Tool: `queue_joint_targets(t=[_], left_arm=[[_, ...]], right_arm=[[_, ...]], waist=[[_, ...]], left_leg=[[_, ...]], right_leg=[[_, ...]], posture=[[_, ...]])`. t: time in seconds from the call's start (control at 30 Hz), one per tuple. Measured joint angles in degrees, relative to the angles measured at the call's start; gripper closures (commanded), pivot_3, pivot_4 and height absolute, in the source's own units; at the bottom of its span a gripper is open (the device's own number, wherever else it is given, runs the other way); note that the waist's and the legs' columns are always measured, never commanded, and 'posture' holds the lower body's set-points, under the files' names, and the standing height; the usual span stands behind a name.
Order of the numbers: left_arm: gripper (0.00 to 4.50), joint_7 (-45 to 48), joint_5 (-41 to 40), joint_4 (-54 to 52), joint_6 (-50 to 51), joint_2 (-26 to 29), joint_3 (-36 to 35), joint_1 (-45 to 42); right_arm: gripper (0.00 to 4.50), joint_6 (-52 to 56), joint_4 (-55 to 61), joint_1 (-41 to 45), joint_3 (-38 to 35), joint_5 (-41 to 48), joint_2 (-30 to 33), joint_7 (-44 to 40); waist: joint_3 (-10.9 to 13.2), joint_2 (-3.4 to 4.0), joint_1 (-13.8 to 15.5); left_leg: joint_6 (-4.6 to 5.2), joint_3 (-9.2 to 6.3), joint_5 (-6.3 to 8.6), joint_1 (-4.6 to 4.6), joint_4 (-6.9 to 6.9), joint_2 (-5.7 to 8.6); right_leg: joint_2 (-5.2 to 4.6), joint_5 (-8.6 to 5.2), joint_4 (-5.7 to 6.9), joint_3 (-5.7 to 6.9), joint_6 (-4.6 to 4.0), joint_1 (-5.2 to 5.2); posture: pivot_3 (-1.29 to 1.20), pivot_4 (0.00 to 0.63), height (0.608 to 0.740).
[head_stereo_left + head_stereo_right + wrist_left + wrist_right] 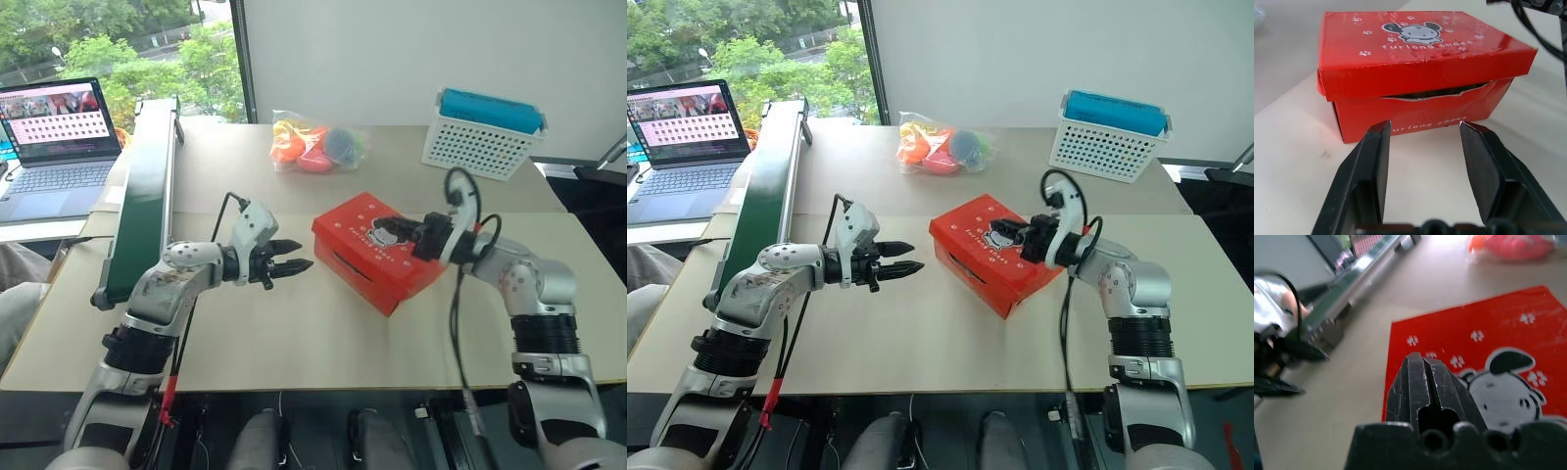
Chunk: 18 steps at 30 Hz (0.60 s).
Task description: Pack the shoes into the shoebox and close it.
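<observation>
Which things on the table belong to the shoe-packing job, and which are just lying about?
Job: shoebox, lid down; left gripper; right gripper.
Lying about: toy bag; white basket; laptop; green board.

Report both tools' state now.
Left tool: open, holding nothing, facing the shoebox.
Right tool: closed, empty, over the shoebox lid.

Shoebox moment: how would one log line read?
shoebox: lid down | right gripper: shut, over lid | left gripper: open, beside box, holding nothing
</observation>
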<state>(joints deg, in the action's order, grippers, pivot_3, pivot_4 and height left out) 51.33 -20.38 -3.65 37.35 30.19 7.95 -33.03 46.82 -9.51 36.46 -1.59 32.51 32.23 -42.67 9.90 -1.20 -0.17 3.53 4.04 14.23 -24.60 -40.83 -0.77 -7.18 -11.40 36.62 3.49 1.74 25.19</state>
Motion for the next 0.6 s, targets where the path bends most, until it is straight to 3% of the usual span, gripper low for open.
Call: queue_joint_targets(t=[0.07, 0.33, 0.6], left_arm=[[2.12, -0.13, 0.00, -0.01, 0.00, 0.00, -0.03, 0.01], [2.12, -0.32, -0.03, -0.31, 0.01, -0.01, -0.08, 0.34], [2.12, -1.21, -0.02, -1.00, 0.04, 0.00, -0.25, 1.67]], right_arm=[[4.48, 0.15, 0.22, -1.25, 3.30, -2.88, 0.97, -0.06], [4.48, 0.78, -3.79, 3.95, 5.19, -8.64, -2.61, 4.43], [4.48, -0.41, -7.59, 7.11, 12.23, -17.86, -4.17, 6.44]], waist=[[0.00, 0.00, 0.00], [-0.02, -0.04, -0.49], [-0.50, -0.47, -0.51]], left_leg=[[0.00, -0.01, 0.00, -0.01, 0.01, -0.01], [-0.06, -0.03, -0.04, 0.08, 0.00, -0.03], [-0.10, -0.23, 0.01, 1.07, 0.09, -0.14]], right_leg=[[0.01, -0.01, 0.02, 0.02, -0.02, 0.03], [0.05, 0.00, 0.11, 0.02, -0.03, -0.02], [0.07, -0.38, -0.28, 0.25, 0.29, -0.95]], posture=[[0.00, 0.150, 0.699], [0.00, 0.150, 0.699], [0.00, 0.150, 0.699]])
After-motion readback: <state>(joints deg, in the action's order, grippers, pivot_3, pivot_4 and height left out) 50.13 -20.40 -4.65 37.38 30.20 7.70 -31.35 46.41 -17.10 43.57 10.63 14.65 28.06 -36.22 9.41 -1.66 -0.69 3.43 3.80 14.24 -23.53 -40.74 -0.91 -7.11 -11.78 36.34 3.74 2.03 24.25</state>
